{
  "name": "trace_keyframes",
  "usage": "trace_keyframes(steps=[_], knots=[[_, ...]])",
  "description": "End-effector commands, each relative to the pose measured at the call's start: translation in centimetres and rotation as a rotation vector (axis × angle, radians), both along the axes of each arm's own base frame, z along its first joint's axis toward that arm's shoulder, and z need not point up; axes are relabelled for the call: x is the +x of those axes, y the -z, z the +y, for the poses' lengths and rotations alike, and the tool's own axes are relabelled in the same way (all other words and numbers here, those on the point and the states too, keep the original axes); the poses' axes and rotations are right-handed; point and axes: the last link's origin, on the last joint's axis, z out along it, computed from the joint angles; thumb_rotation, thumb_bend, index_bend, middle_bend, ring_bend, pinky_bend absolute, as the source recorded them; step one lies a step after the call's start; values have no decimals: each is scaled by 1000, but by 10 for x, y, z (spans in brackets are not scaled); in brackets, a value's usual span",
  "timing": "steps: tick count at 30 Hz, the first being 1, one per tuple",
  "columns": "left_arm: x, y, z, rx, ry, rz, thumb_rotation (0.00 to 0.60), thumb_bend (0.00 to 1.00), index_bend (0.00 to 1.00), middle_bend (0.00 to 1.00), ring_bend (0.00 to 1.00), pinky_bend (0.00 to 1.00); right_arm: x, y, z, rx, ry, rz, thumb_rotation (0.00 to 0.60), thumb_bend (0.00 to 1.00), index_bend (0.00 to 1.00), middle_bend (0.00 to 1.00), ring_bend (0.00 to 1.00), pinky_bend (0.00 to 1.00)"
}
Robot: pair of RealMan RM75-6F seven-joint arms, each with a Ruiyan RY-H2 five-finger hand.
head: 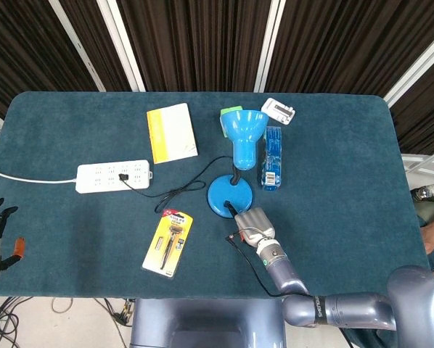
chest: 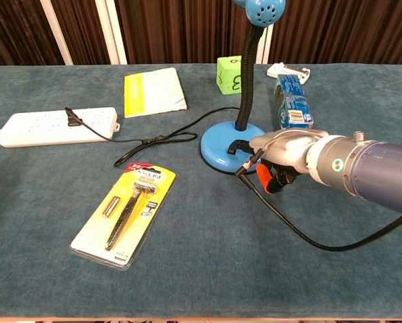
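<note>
We see our right hand (chest: 276, 153) resting on the base of the blue lamp (chest: 226, 153), fingers seemingly on its switch. A razor pack (chest: 125, 214) lies nearby, a power strip (chest: 53, 126) further left.

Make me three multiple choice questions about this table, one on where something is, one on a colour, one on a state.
1. Where does the right hand rest?
A. on the power strip
B. at the base of the desk lamp
C. on the yellow booklet

2. What colour is the desk lamp?
A. red
B. white
C. blue

3. What state is the power strip in?
A. a black plug sits in it
B. nothing is plugged in
C. it lies upside down

Answers: 1 B, the fingers lie on the edge of the round base, by its black switch. 2 C, shade and base are blue in both views. 3 A, a black plug sits in a socket, and its cord runs toward the lamp.
</note>
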Motion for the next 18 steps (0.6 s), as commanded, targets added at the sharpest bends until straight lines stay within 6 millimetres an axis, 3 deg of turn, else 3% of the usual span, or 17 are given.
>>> trace_keyframes(steps=[1, 18], knots=[[0, 0, 0, 3, 2, 0, 600, 455, 172, 22, 0, 0, -1, 1, 2, 7, -3, 10, 600, 889, 35, 752, 825, 973], [-1, -1, 1, 3, 0, 2, 600, 455, 172, 22, 0, 0, -2, 6, 5, -1, -38, 53, 600, 889, 35, 752, 823, 1000]])
